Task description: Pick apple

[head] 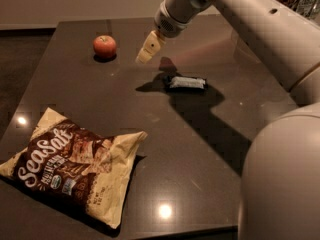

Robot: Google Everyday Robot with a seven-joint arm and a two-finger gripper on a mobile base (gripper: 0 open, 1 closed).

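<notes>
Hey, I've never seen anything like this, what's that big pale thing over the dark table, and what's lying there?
That is a robot. Its body fills the lower right, and its one arm reaches over the table. At the arm's end sits the gripper, its grabbing tool; it hovers just right of the apple in the picture, not touching it, holding nothing. There is one picture, from a camera looking down across the table; where it is mounted is unknown. On the table lie the apple at the back, a small wrapped bar mid-table, and a chip bag front left.
</notes>
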